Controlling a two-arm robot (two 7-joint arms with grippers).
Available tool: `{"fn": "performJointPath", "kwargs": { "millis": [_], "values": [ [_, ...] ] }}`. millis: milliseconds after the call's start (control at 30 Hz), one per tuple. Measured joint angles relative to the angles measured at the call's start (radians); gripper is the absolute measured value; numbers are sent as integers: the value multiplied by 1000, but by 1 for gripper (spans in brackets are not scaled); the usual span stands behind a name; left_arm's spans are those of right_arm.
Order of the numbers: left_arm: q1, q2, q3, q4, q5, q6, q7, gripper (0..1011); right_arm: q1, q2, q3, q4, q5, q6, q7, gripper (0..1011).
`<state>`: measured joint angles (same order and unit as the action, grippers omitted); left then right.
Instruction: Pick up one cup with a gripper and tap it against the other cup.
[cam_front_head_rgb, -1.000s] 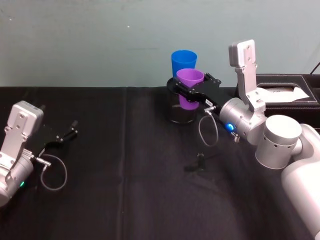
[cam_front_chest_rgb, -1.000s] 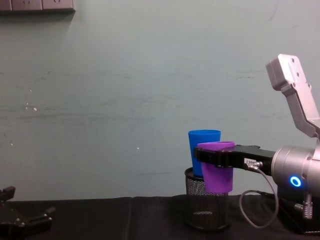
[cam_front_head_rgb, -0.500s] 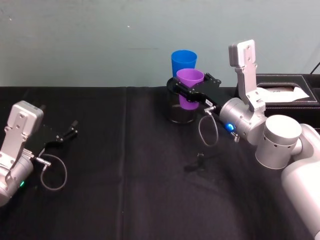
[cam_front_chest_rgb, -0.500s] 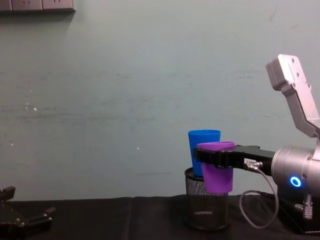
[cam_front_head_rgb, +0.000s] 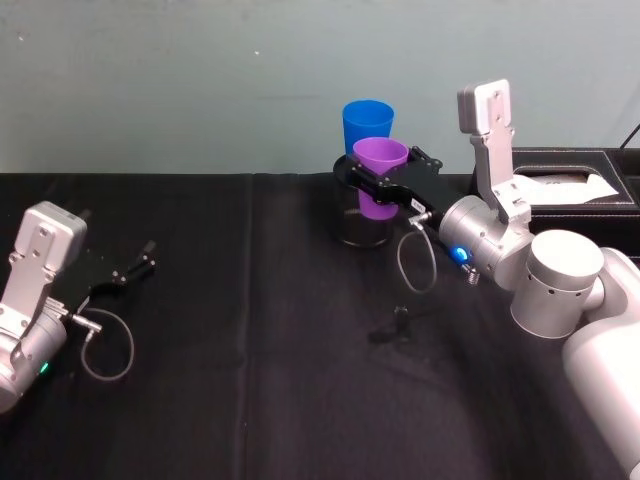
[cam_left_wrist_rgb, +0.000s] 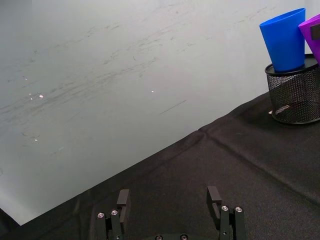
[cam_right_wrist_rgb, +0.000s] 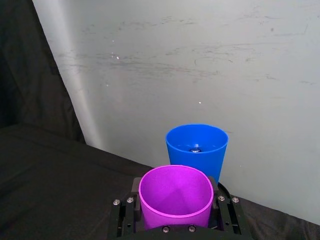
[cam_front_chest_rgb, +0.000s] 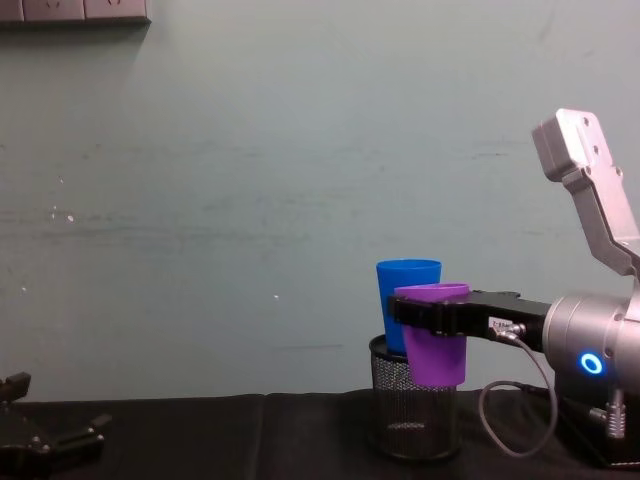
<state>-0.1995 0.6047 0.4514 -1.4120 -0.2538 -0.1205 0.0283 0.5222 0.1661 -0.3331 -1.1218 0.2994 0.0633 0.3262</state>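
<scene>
My right gripper (cam_front_head_rgb: 385, 185) (cam_front_chest_rgb: 430, 315) (cam_right_wrist_rgb: 175, 212) is shut on the purple cup (cam_front_head_rgb: 380, 160) (cam_front_chest_rgb: 436, 350) (cam_right_wrist_rgb: 176, 197) and holds it in the air, upright, just in front of the blue cup (cam_front_head_rgb: 367, 125) (cam_front_chest_rgb: 405, 290) (cam_right_wrist_rgb: 196, 150). The blue cup stands in a black mesh holder (cam_front_head_rgb: 355, 225) (cam_front_chest_rgb: 415, 425) at the back of the table. From the chest view the two cups overlap; whether they touch I cannot tell. My left gripper (cam_front_head_rgb: 135, 268) (cam_left_wrist_rgb: 170, 205) rests open near the table's left side, far from both cups.
A black cloth (cam_front_head_rgb: 250, 350) covers the table, backed by a pale green wall. A black box (cam_front_head_rgb: 580, 185) with white paper in it sits at the back right, behind my right arm. A small dark piece (cam_front_head_rgb: 398, 322) lies on the cloth mid-table.
</scene>
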Motion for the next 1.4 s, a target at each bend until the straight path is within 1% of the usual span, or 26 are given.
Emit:
{"fn": "performJointPath", "kwargs": {
  "millis": [1400],
  "values": [
    [0,0,0,0,0,0,0,1000,0,0,0,0,0,0,0,746]
  ]
}}
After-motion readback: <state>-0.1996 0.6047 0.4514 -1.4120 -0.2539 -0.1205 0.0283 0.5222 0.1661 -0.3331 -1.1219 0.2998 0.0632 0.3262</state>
